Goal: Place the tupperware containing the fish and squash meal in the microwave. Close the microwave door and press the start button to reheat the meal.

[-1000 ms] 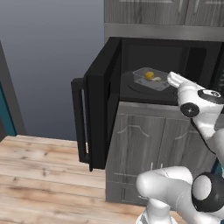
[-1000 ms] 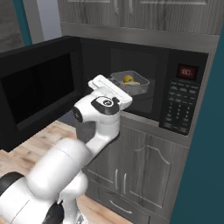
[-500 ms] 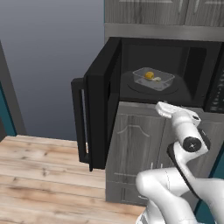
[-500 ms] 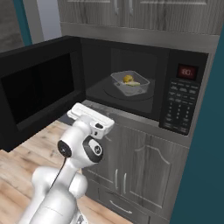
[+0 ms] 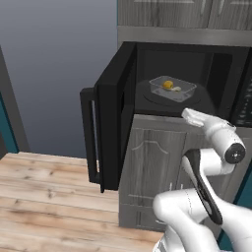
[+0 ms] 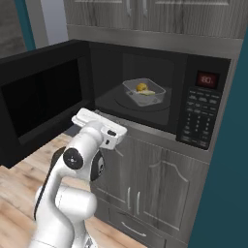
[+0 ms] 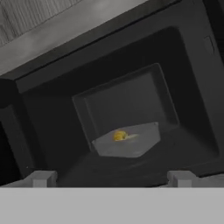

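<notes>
Inside the big black microwave's (image 6: pixel 145 104) dark cavity sits the shallow clear-grey plastic tupperware (image 6: pixel 144 91) of yellow-orange food (image 6: pixel 142 87), my empty gripper (image 7: pixel 111 178) spread apart outside it

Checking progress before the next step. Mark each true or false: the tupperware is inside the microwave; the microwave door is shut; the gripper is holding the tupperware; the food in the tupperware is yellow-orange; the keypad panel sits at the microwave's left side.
1. The tupperware is inside the microwave. True.
2. The microwave door is shut. False: it stands swung wide open to the left.
3. The gripper is holding the tupperware. False: its fingers are spread apart, outside the cavity, with the container well beyond them.
4. The fish and squash meal in the tupperware is yellow-orange. True.
5. The keypad panel sits at the microwave's left side. False: it is at the right side, under the red display.
</notes>
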